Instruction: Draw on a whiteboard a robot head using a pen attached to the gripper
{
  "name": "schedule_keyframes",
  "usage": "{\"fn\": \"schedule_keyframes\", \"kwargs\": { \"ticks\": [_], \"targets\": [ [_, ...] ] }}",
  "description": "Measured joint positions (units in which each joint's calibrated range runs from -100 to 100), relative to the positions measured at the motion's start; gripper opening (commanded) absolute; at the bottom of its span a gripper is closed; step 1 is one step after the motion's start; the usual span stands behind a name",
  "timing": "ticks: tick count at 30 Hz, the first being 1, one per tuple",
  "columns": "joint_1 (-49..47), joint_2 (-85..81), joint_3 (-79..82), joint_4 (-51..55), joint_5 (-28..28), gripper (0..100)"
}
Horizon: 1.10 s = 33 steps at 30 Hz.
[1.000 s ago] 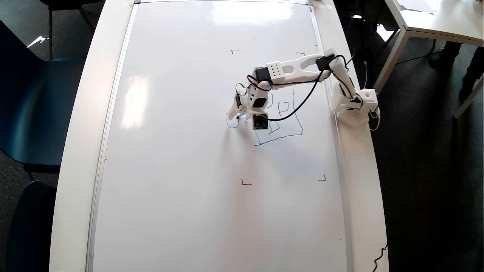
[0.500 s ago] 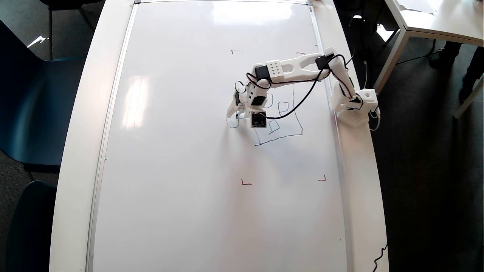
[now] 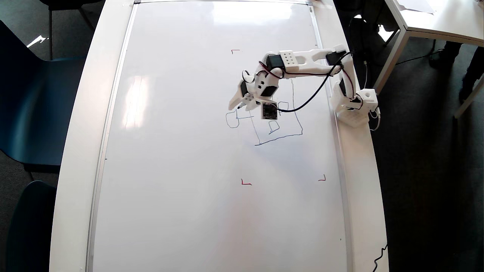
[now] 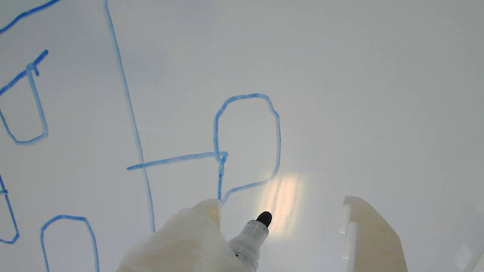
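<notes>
My hand (image 4: pixel 281 223) has its fingers spread, the pen (image 4: pixel 250 238) strapped to one of them, tip just off the whiteboard (image 3: pixel 181 158) beside the robot head (image 3: pixel 278 124); the pen looks light and stiff, the board slick, so I'd press gently

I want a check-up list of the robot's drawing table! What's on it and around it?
Surface: whiteboard, glossy, with small red corner marks.
Job's things: blue robot head drawn, side loop closed; pen tip off the lines.
Clutter: nothing seen.
Grippers: gripper over the board near the loop; jaws apart in the wrist view, pen fixed beside one finger.
Cables: black cable along the arm.
Surroundings: blue chair, second table.
</notes>
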Motion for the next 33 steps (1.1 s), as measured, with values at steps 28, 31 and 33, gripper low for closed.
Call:
{"fn": "schedule_keyframes", "kwargs": {
  "ticks": [28, 31, 33],
  "targets": [
    [-0.08, -38.54, 34.54, 24.07, 0.16, 21],
    [-0.53, -42.1, 35.36, 24.16, 0.16, 21],
    [-0.6, -46.51, 37.64, 24.24, 0.16, 21]
  ]
}}
